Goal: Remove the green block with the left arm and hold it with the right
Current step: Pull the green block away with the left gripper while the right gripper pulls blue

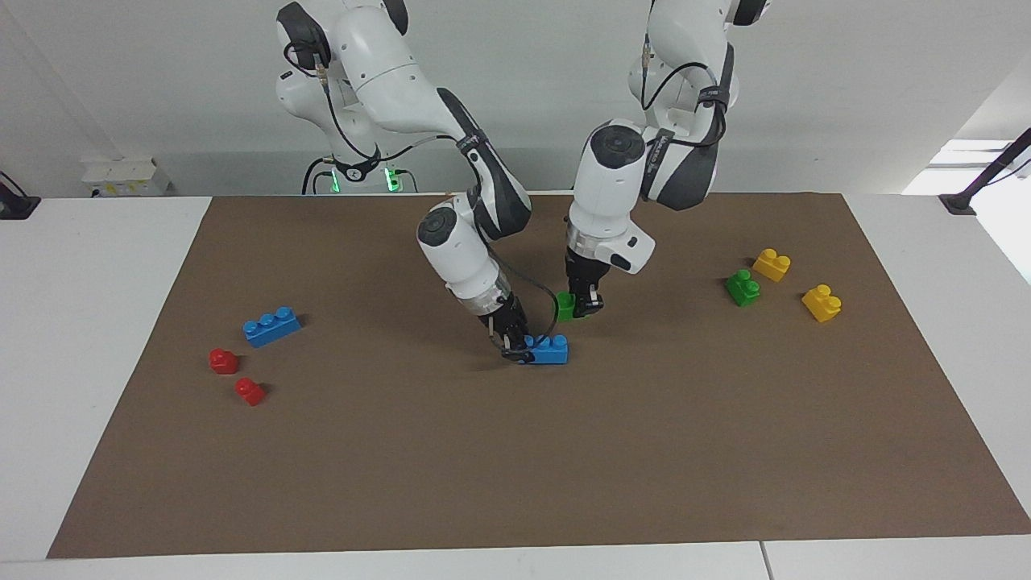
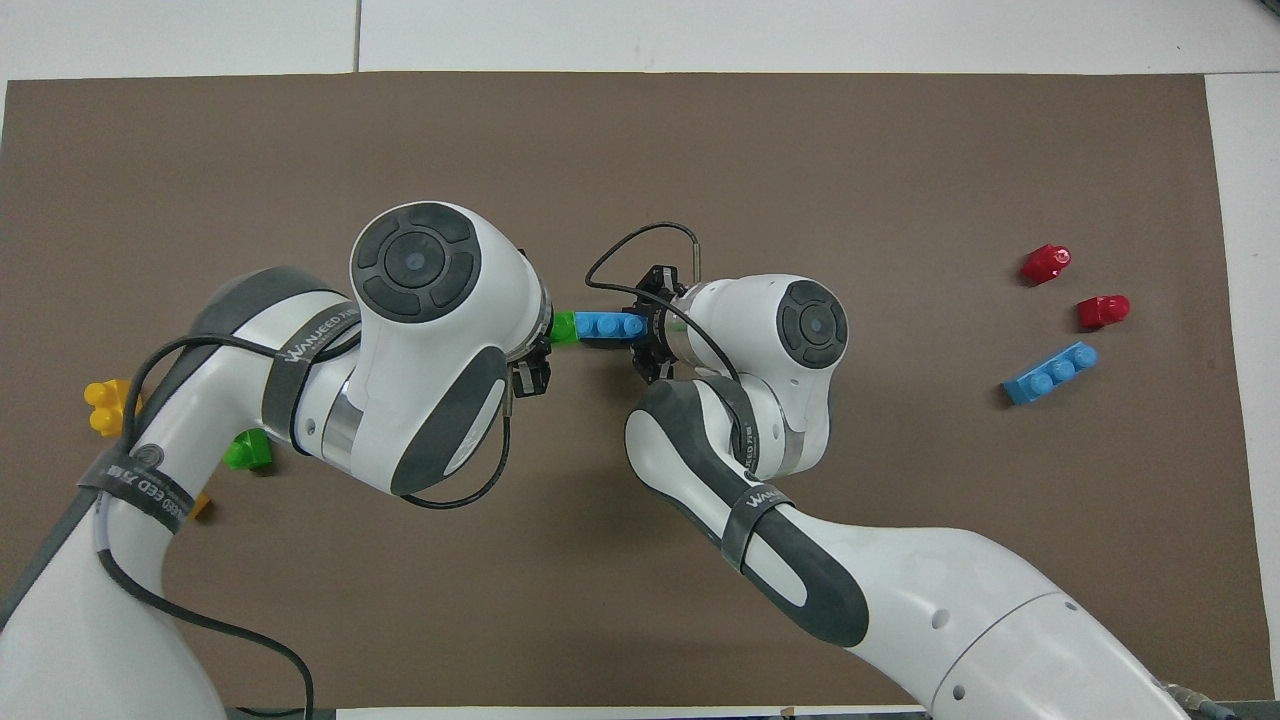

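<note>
The light green block (image 1: pixel 565 306) hangs in the air over the mat, with my left gripper (image 1: pixel 586 307) shut on it. It is clear of the blue brick (image 1: pixel 552 350) that lies on the mat in the middle. My right gripper (image 1: pixel 514 345) is shut on that blue brick's end toward the right arm's side. In the overhead view the green block (image 2: pixel 563 327) shows at the edge of the left wrist, right beside the blue brick (image 2: pixel 610 325). The left gripper's tips are hidden there under its wrist, and the right gripper (image 2: pixel 652 331) shows only in part.
A second blue brick (image 1: pixel 271 325) and two red pieces (image 1: pixel 223 360) (image 1: pixel 250 391) lie toward the right arm's end. A darker green brick (image 1: pixel 742 287) and two yellow bricks (image 1: pixel 771 263) (image 1: pixel 821 303) lie toward the left arm's end.
</note>
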